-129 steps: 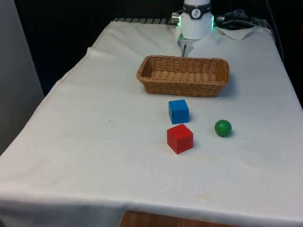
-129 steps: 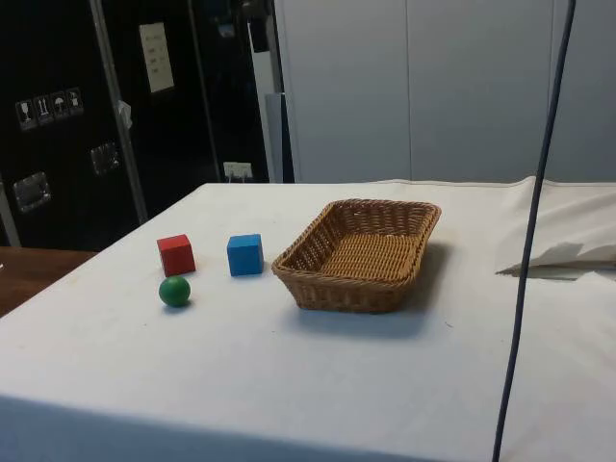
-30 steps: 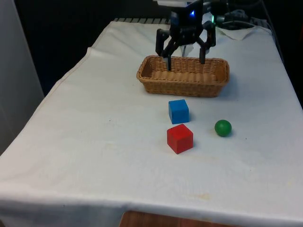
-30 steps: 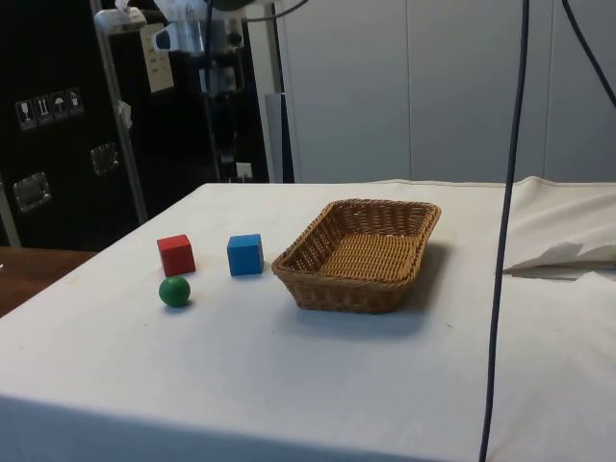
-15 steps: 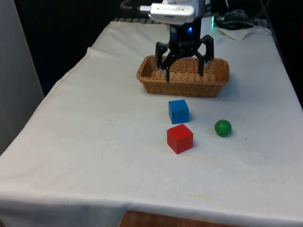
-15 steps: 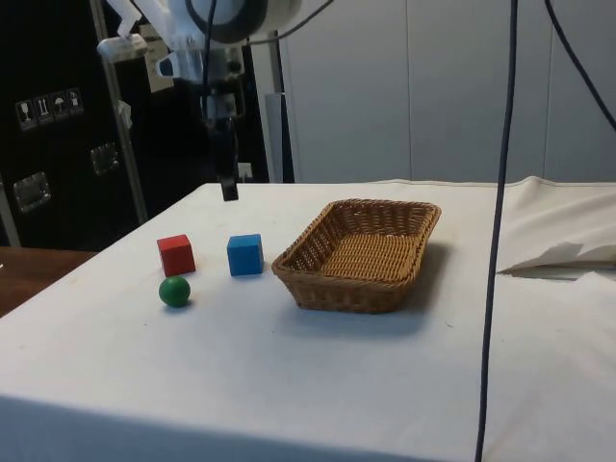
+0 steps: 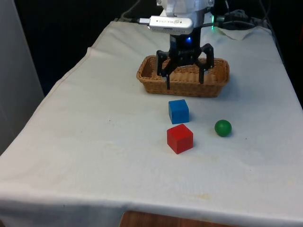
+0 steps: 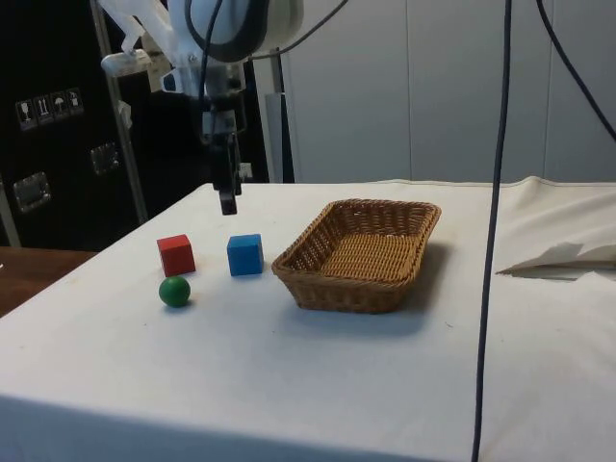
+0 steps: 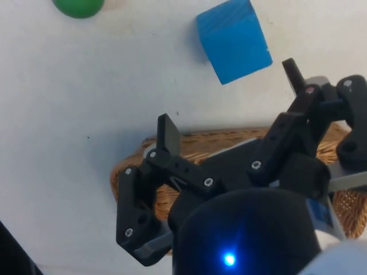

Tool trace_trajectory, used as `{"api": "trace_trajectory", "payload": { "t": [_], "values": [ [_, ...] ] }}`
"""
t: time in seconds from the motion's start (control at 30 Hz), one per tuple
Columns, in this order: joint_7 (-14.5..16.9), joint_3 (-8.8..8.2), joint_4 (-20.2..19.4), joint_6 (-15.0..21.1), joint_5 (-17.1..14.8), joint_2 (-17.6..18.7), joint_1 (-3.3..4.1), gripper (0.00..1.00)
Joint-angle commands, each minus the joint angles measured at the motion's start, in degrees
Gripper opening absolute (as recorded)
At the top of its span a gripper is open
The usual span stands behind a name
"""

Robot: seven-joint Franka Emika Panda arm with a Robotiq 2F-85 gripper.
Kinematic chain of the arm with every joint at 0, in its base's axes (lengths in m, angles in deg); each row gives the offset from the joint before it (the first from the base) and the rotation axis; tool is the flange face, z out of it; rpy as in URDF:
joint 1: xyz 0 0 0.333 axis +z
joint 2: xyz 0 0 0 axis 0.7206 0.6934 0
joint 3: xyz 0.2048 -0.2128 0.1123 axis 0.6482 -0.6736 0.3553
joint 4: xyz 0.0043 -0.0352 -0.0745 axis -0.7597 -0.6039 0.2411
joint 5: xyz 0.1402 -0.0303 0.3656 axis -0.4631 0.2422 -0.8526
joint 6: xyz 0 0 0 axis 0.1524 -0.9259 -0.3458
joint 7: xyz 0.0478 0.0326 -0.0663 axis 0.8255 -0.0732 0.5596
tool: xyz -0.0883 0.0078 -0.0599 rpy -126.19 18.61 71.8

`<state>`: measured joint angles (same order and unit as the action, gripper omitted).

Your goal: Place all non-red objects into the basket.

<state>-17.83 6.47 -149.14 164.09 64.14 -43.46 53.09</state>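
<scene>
Front view: gripper [image 7: 185,80] hangs with fingers [image 7: 168,78] spread wide, holding nothing, above the blue cube | blue cube [image 7: 178,111], red cube [image 7: 180,138], green ball [image 7: 223,127] on desk [image 7: 94,142], outside basket.

The white arm [image 8: 231,24] reaches down, its black gripper [image 7: 184,82] hanging with fingers [image 7: 167,84] spread wide, empty.

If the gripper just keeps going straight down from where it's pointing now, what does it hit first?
Probably the blue cube. The open gripper points down, hanging roughly above the blue cube, though depth is uncertain.
</scene>
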Motion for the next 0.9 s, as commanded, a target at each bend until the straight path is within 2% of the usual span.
{"api": "trace_trajectory", "payload": {
  "t": [0.0, 0.03, 0.07, 0.13, 0.33, 0.37, 0.4, 0.6, 0.63, 0.7, 0.87],
  "values": [
    [0.69, 0.46, -0.23, 1.26, -1.03, 0.17, -0.34, 1.0],
    [0.97, 0.52, -0.23, 1.55, -1.43, 0.34, -0.34, 1.0],
    [0.46, 0.0, -0.17, 0.69, -0.69, 0.17, 0.0, 1.0],
    [1.43, 0.52, -0.29, 2.18, -2.06, 0.63, -0.4, 1.0],
    [3.15, 0.46, -0.4, 4.53, -4.18, 2.18, -0.4, 1.0],
    [2.69, 0.06, -0.34, 3.9, -3.67, 2.12, 0.0, 1.0],
    [3.38, 0.46, -0.46, 4.87, -4.35, 2.35, -0.34, 1.0],
    [4.81, 0.4, -0.69, 6.76, -4.53, 3.67, -0.4, 1.0],
    [4.13, 0.0, -0.57, 5.84, -4.07, 3.5, -0.11, 1.0],
    [5.39, 0.34, -0.8, 7.22, -4.47, 4.13, -0.52, 1.0],
    [6.25, 0.23, -0.63, 7.51, -4.41, 5.1, -0.52, 1.0]
  ]
}}
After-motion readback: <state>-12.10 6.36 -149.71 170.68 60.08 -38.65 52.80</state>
